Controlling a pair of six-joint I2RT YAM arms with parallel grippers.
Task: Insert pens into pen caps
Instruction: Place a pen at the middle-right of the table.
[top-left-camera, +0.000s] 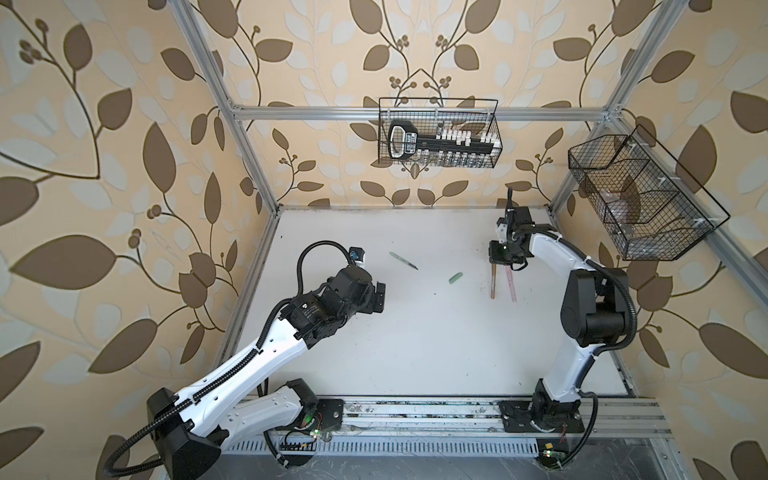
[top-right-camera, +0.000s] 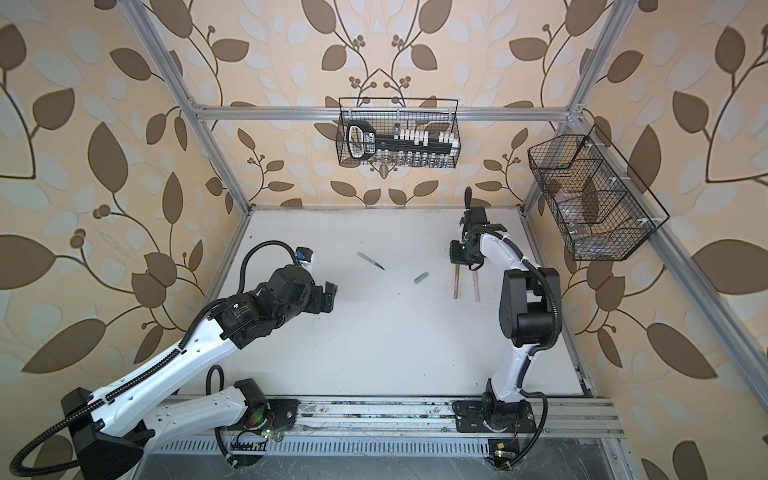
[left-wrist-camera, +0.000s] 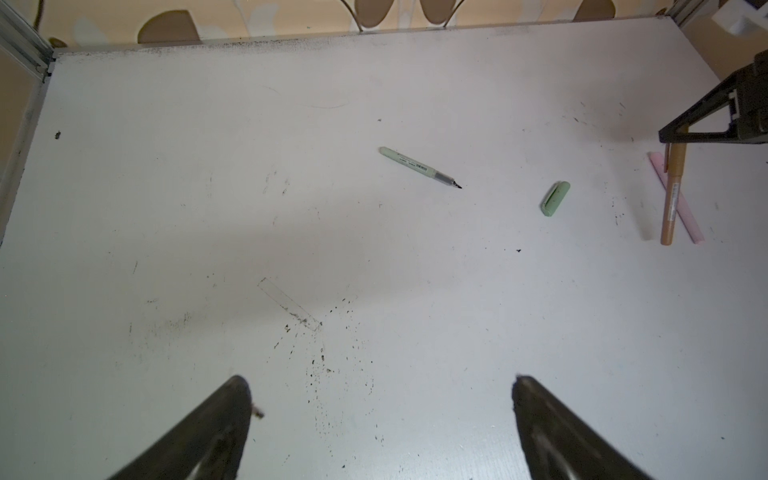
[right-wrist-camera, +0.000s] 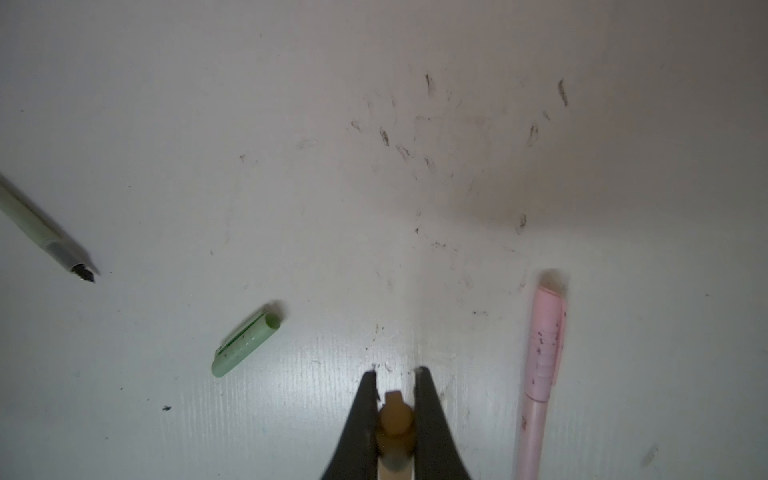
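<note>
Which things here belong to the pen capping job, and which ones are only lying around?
For the job:
- green pen, uncapped
- green cap
- brown pen
- pink pen, cap on

Just there:
- rear basket on the wall
- key-shaped tool inside it
- side basket

Green pen (right-wrist-camera: 37, 226) cut off; brown pen (top-left-camera: 493, 284) far end hidden.
</note>
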